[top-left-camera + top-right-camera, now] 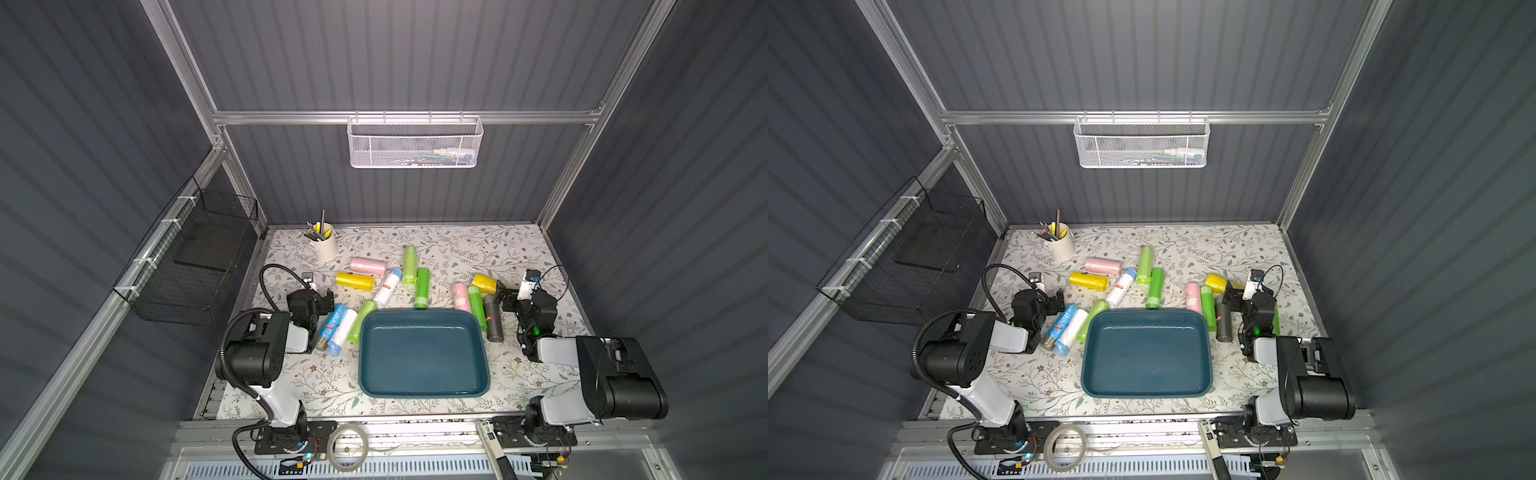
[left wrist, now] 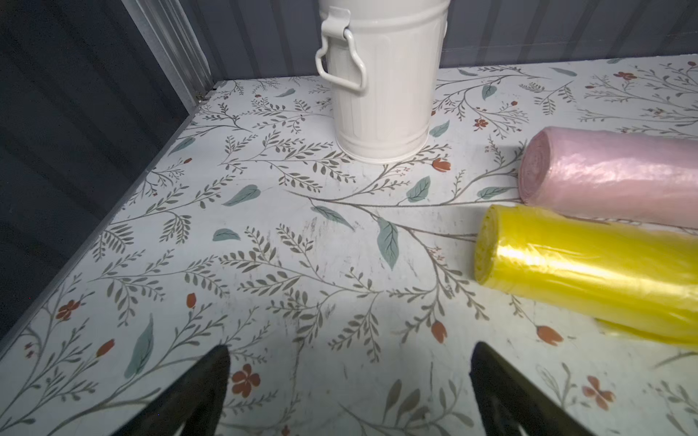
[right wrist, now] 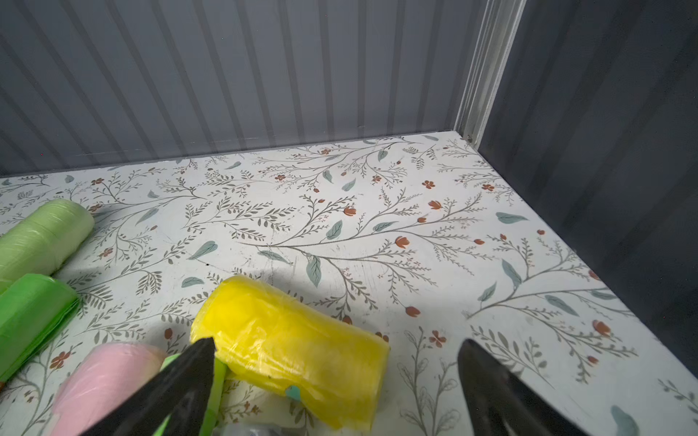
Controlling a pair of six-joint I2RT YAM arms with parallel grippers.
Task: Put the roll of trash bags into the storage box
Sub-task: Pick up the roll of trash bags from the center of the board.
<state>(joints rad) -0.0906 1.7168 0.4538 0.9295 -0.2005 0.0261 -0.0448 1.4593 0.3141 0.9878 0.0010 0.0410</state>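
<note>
Both of my hands stand spread wide with nothing in them. Starting at the far left, the black wire basket (image 1: 195, 266) hangs on the side wall, off the counter (image 1: 536, 249). The left hand (image 2: 349, 377) is held low over bare counter, facing the cream pail (image 2: 381, 87) of pens in the back corner. A long yellow roll (image 2: 589, 271) and a pink roll (image 2: 612, 173) lie side by side near it, untouched.

Close to that arm, a blue roll (image 1: 332, 321), a white roll (image 1: 344, 332) and a green roll (image 1: 361, 321) lie packed together, the green one just beside the left rim of the storage box (image 1: 419, 357). I see the box at the front middle of the counter in both top views, and every roll lies outside it.

A bright green roll (image 1: 422, 289) points at the box's far rim. A lime roll (image 1: 478, 309) and a dark grey roll (image 1: 493, 324) lie along its right side.

The right hand (image 3: 338, 340) sits low there. A short yellow roll (image 3: 291, 339) lies on the counter beyond and below its fingertips, close by one of them, not clamped.
</note>
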